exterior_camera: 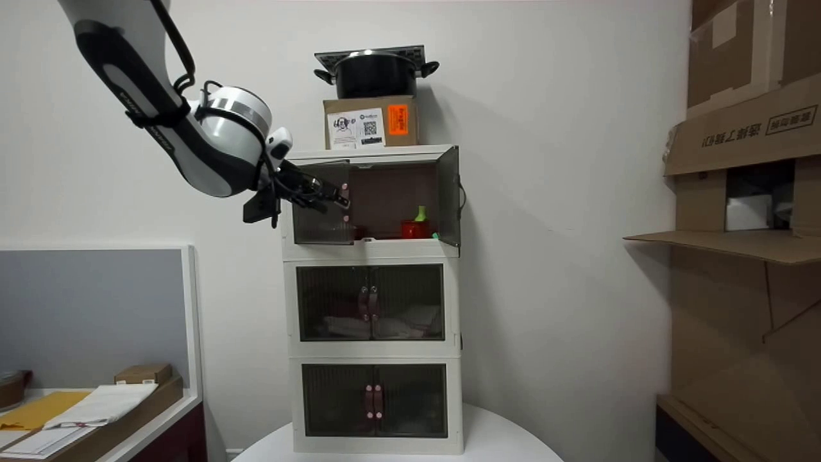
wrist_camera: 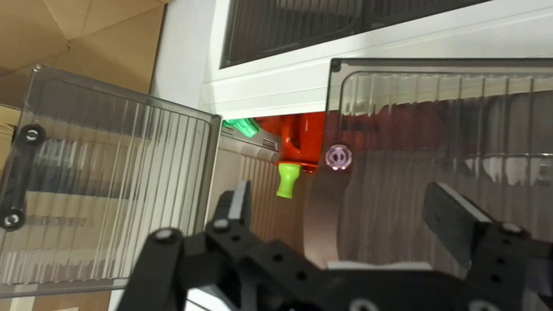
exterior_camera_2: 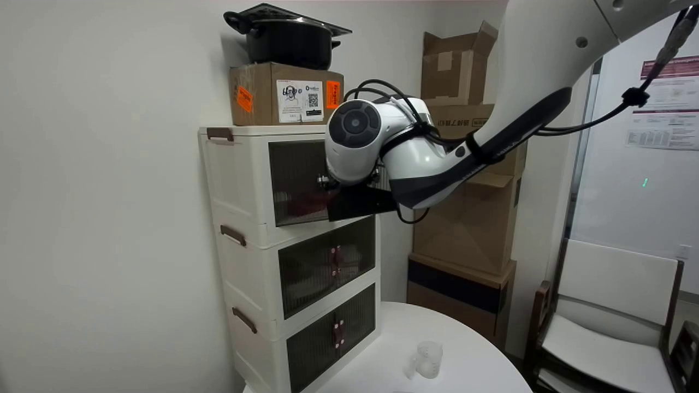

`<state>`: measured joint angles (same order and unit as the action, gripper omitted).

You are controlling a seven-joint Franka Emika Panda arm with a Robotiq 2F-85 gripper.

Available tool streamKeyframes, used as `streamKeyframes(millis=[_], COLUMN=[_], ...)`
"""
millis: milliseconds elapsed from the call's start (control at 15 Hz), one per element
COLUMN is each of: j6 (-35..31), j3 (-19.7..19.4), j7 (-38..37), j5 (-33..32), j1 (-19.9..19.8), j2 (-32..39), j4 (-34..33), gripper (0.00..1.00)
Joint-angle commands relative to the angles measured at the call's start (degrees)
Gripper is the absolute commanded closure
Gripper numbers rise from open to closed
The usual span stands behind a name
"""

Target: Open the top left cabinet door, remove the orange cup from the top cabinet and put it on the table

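door [wrist_camera: 410, 168] (top left): smoky, ribbed

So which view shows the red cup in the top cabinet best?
The wrist view: the red cup is largest there, its handle visible, though the left door overlaps it. In an exterior view it's small inside the top cabinet; in an exterior view where the arm blocks the opening, I can't make it out.
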<state>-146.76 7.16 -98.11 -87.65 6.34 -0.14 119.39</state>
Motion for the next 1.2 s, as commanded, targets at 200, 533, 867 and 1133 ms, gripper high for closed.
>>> streamKeyframes(millis=[200, 533, 867, 1133], j6=[-14.1, -16.1, 4.2, 23.0], j3=[-0.5, -0.4, -5.2, -10.3], j7=[8.0, 31.2, 52.9, 69.4], j5=[10.0, 30.9, 46.5, 54.7], j1=[-0.3, 1.7, 11.0, 16.8], j2=[-5.6, -15.5, -25.1, -28.5], j4=[4.9, 15.3, 14.6, 4.8], gripper=[0.0, 0.0, 0.0, 0.0])
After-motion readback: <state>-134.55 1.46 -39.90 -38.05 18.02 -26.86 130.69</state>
